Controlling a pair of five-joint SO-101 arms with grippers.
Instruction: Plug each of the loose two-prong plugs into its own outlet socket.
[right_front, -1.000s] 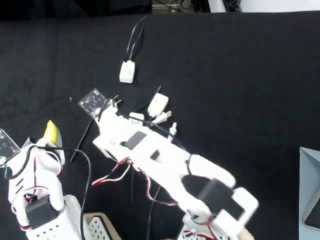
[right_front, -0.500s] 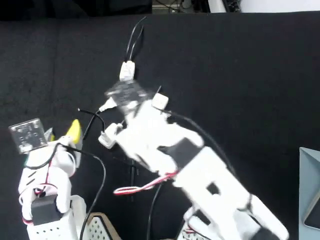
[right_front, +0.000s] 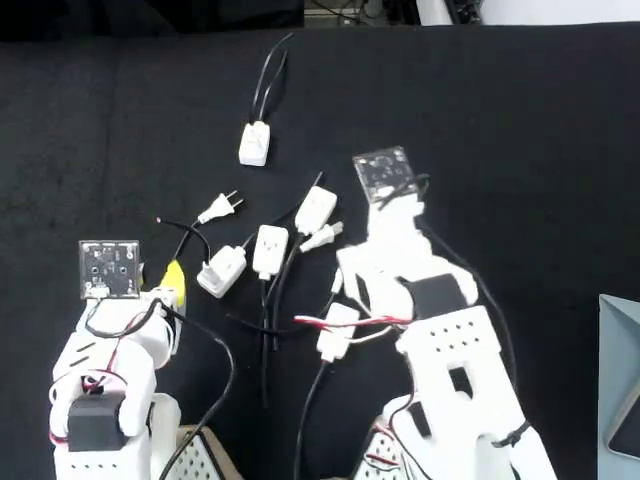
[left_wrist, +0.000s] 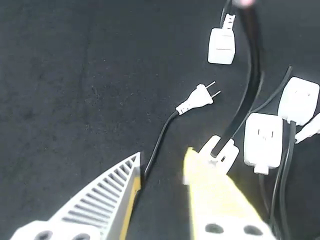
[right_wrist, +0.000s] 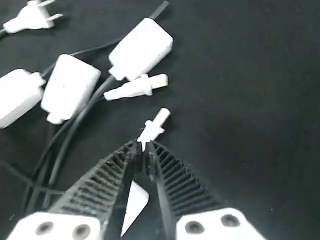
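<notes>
Not all white sockets (left_wrist: 262, 140) are judged unfilled; one plug (right_wrist: 152, 126) lies beneath the closed, empty fingers of the right gripper (right_wrist: 143, 148), while those of the left gripper (left_wrist: 162, 156) are spread, empty.

L end effector (left_wrist: 162, 161) open; loose plug (left_wrist: 197, 99) near outlet socket (left_wrist: 221, 46).

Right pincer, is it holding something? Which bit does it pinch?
No. The right pincer pinches nothing; a small white plug lies on the table beneath it, and the plug's front tip sticks out past the pincer.
</notes>
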